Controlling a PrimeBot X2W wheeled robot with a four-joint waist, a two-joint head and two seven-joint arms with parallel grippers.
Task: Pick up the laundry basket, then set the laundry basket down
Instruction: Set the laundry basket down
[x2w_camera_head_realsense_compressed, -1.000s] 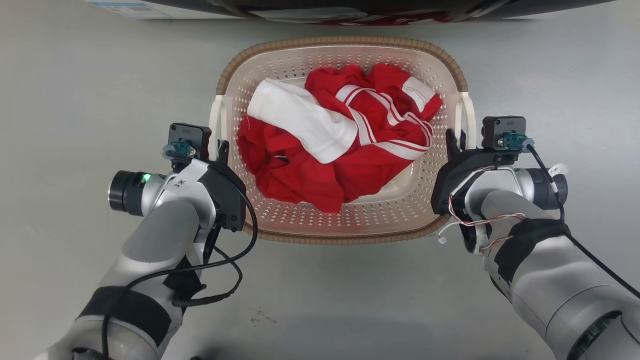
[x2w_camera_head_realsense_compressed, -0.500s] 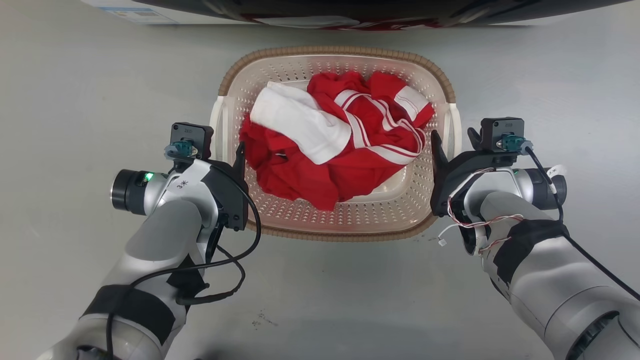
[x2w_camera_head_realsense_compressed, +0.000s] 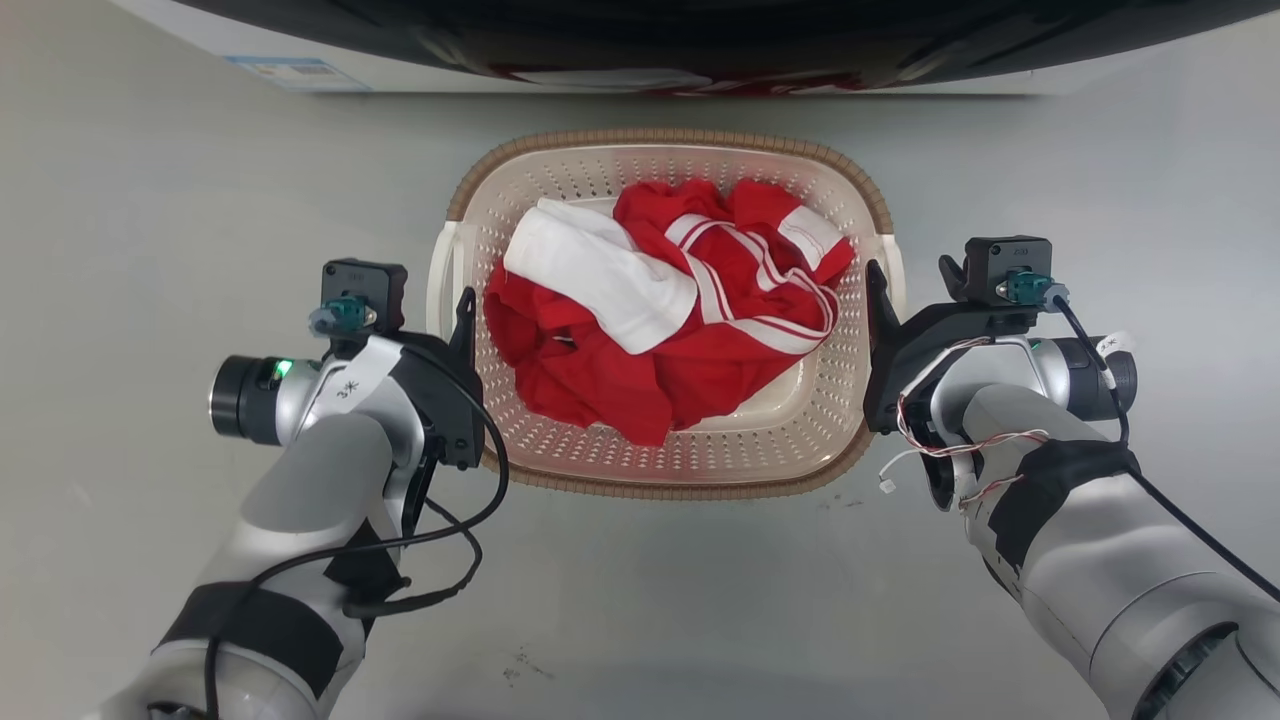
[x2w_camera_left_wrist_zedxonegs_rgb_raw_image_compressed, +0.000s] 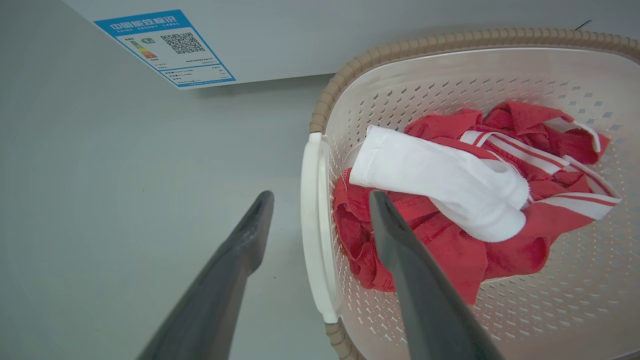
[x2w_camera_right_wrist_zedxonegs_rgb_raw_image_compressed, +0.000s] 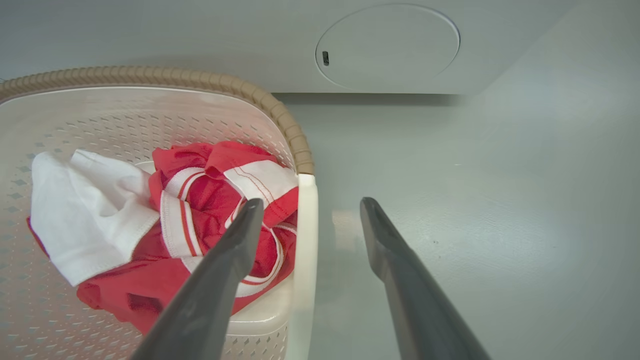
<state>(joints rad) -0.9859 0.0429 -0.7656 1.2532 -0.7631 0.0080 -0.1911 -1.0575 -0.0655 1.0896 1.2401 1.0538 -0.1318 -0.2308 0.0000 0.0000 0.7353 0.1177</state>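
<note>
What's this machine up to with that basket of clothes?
A two-armed robot is handling a laundry basket of red and white clothes, which seems to sit on the grey floor before a white appliance. Its left claw and right claw are both open, each straddling one white side handle, one finger inside the basket and one outside. Neither is squeezing its handle.

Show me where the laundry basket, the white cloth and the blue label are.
laundry basket (x2w_camera_left_wrist_zedxonegs_rgb_raw_image_compressed: 312, 225), left wrist view, on its white side handle.
white cloth (x2w_camera_left_wrist_zedxonegs_rgb_raw_image_compressed: 440, 180), left wrist view, on its middle.
blue label (x2w_camera_left_wrist_zedxonegs_rgb_raw_image_compressed: 165, 47), left wrist view, on its centre.
</note>
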